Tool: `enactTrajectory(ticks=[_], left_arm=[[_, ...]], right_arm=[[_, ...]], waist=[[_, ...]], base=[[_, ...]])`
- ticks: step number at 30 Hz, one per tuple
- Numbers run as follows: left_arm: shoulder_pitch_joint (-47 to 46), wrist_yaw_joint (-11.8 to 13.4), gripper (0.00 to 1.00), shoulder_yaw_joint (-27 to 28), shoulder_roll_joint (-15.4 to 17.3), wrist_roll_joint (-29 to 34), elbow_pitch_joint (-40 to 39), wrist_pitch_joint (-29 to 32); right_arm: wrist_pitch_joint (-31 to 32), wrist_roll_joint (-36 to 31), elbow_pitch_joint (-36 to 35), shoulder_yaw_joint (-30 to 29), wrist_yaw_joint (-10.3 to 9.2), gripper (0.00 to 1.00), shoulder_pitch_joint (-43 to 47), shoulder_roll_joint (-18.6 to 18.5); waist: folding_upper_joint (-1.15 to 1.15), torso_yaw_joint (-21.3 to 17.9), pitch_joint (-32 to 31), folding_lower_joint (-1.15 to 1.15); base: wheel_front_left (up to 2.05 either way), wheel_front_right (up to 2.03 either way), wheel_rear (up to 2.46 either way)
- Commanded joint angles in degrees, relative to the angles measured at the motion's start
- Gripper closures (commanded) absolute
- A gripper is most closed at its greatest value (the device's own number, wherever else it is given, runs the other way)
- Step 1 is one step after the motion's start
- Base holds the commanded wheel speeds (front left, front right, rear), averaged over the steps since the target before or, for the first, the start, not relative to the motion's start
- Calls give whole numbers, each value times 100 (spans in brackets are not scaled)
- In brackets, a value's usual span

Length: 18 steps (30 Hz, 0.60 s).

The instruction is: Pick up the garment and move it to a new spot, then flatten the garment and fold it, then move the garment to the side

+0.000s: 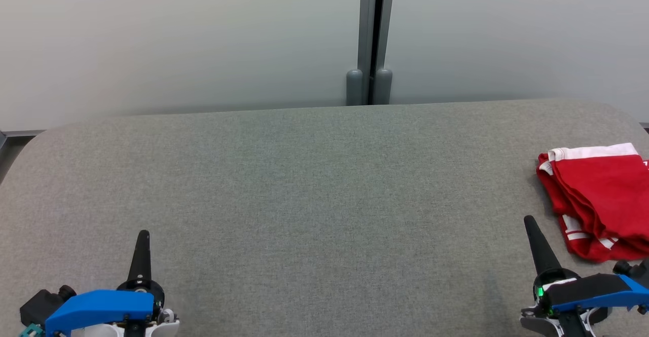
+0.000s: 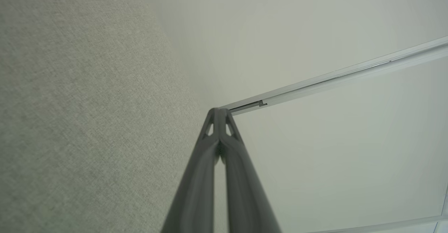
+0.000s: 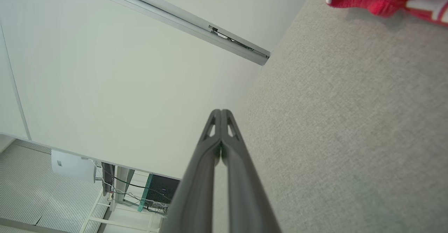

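While I am watching through the head camera, the red garment [image 1: 601, 195] with white trim is lying in a loosely folded stack at the right edge of the frame, a little below mid-height, on the grey cloth-covered table [image 1: 304, 200]. The left gripper [image 1: 143, 236] is sitting at the lower left, its dark fingers pointing up the frame and pressing together into one spike with nothing between them. The right gripper [image 1: 530, 223] is sitting at the lower right, leaning slightly toward the upper left, its jaws likewise pressing together on nothing. Its tip is lying near the garment's lower left corner but apart from it, with bare table showing between them.

In the left wrist view I am seeing the fingers [image 2: 197, 191] meeting at their tips at mid-frame, with table cloth on the left and pale wall on the right. In the right wrist view the fingers [image 3: 245, 191] are meeting the same way, and the garment is showing in the upper right corner, well apart from the tips. A grey post [image 1: 372, 38] is standing behind the table's far edge at top centre of the head view.
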Motion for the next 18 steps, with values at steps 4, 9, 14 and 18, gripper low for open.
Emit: enactTrajectory(ticks=[4, 9, 14, 18], left_arm=[[-164, -47, 100, 65, -22, -251, -82, 87], [-197, -59, 100, 112, -40, -466, -99, 155], [-221, -58, 100, 150, -57, -674, -112, 216], [-244, -65, 100, 172, -71, -836, -124, 266]], right_arm=[[46, 322, -28, -39, 5, 100, -118, -4], [80, 589, -21, -58, 5, 100, -137, -3], [107, 850, -14, -77, 5, 100, -155, -3], [141, 1045, -9, -89, 5, 100, -171, -2]], waist=[[0, 5, 1, 0], [0, 10, 2, 0], [0, 16, 4, 0], [0, 20, 5, 0]], base=[[0, 0, 0], [0, 0, 0], [0, 0, 0], [0, 0, 0]])
